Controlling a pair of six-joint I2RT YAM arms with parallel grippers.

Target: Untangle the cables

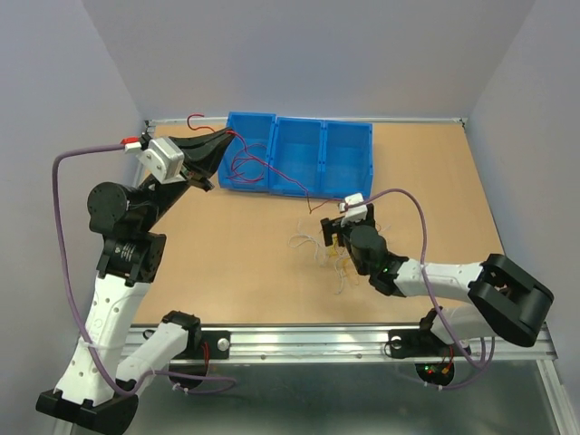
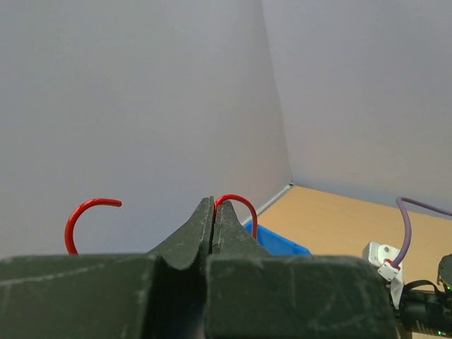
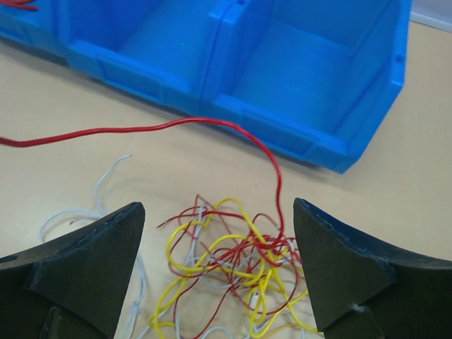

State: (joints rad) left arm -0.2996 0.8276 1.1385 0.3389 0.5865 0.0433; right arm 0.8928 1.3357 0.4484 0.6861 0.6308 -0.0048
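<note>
A: Two arms engaged. Left gripper [image 2: 213, 206] has its fingers pressed together on the red wire [image 2: 238, 200], raised by the blue bins [image 1: 290, 186] at the table's [image 1: 435, 208] back-left.
B: Right gripper [image 3: 217, 212]?
A: Fingers spread wide, gripping nothing, hovering right over the tangle of cables [image 3: 233, 265] (red, yellow, white) on the tabletop just in front of the bins.
B: Red wire free?
A: No. It runs from the left pinch, across the bins, into the knot's right side. Looks like the step is extracting that one strand.
B: Next move?
A: My read: right closes on the red wire, then left lets go and grips again.
</note>
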